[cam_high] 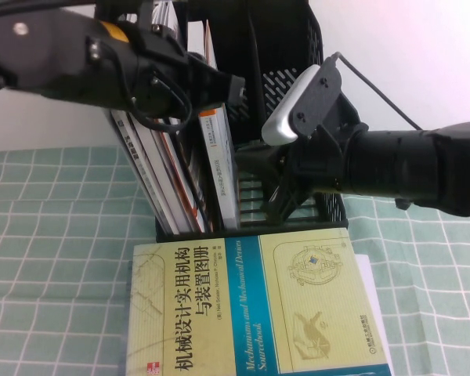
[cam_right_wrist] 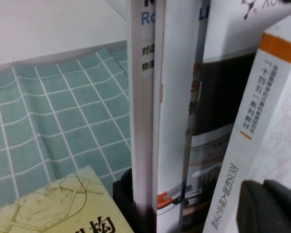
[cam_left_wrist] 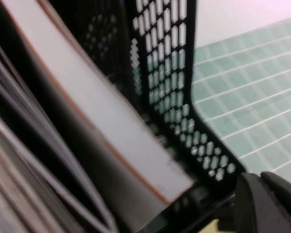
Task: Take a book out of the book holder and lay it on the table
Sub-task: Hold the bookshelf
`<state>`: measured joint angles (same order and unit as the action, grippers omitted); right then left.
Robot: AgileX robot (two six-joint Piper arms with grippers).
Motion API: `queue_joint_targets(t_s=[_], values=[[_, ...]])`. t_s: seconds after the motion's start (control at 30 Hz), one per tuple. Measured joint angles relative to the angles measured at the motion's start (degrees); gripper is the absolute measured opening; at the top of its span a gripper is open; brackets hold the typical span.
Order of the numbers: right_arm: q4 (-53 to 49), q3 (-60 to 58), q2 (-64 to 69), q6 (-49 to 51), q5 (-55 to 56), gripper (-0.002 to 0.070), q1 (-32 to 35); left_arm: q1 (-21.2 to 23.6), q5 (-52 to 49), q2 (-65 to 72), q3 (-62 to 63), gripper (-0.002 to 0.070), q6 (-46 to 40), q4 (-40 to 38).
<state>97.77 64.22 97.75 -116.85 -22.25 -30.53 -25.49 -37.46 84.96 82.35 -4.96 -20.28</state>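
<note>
Right tool [cam_high: 286,205] shut beside book [cam_high: 223,168] in holder [cam_high: 278,55].

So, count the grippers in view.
2. The left gripper is at the top of the books in the book holder; the right gripper is low at its right side.

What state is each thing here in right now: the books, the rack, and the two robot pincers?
ROS book: upright in the rack, leaning a little.
Rack: standing on the table, still holding books.
Magazines: slanted in the rack.
Yellow book: lying flat before the rack.
Left pincer: at the ROS book's top.
Right pincer: shut, low by the rack.
</note>
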Motion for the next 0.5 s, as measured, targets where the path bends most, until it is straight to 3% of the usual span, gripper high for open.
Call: queue_joint_targets(t_s=[0.1, 0.3, 0.37, 0.5], values=[[0.0, 0.0, 0.0, 0.92, 0.23, -0.0001, 0.0, -0.75, -3.53, 2.08, 3.07, -0.0003, 9.57, 13.31], [0.0, 0.0, 0.0, 1.14, -2.83, 0.0017, 0.0, -0.75, -5.01, 3.51, 4.21, -0.0003, 14.48, 19.71], [0.0, 0.0, 0.09, 1.14, -5.42, 0.008, 0.0, -0.75, -5.08, 3.81, 4.3, -0.0003, 14.86, 20.28], [0.0, 0.68, 1.42, -0.38, -8.2, 0.0288, 0.0, -0.97, -4.75, 4.69, 4.42, -0.0003, 15.27, 19.73]])
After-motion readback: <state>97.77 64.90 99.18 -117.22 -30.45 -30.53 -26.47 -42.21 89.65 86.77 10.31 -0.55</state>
